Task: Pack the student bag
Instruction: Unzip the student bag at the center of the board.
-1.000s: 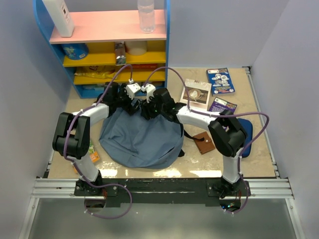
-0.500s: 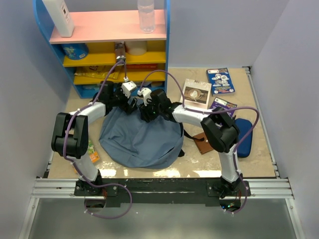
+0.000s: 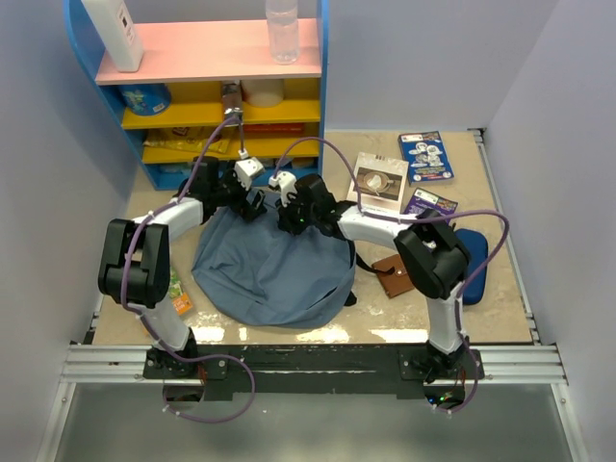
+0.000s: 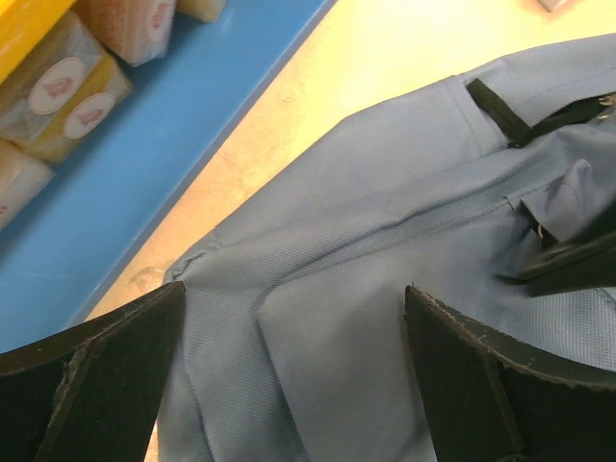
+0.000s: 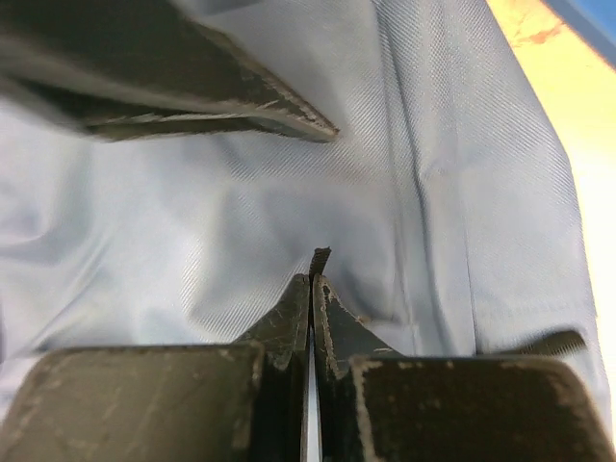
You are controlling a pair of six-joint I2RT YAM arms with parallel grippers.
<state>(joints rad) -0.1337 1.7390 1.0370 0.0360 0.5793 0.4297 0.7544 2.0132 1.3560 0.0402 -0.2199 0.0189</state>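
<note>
The student bag [image 3: 269, 274], a big slate-blue backpack, lies in the middle of the table between both arms. At its far top edge, my right gripper [image 3: 289, 218] is shut, and a small black tab [image 5: 320, 256] of the bag sticks out past its fingertips [image 5: 313, 279]. My left gripper [image 3: 253, 203] hovers just left of it, wide open over a fold of bag fabric [image 4: 318, 318], nothing between its fingers [image 4: 115, 366]. One left finger [image 5: 173, 87] crosses the top of the right wrist view. A black strap [image 4: 500, 111] shows on the bag.
A blue, yellow and pink shelf [image 3: 192, 96] stands close behind the bag. Books [image 3: 425, 157] [image 3: 380, 181] [image 3: 429, 203], a brown wallet [image 3: 395, 276] and a dark-blue pencil case [image 3: 472, 252] lie to the right. A small orange item [image 3: 181, 302] sits by the left arm.
My right gripper has closed from half open onto the bag's black tab. The left gripper has moved slightly back toward the shelf and stays open.
</note>
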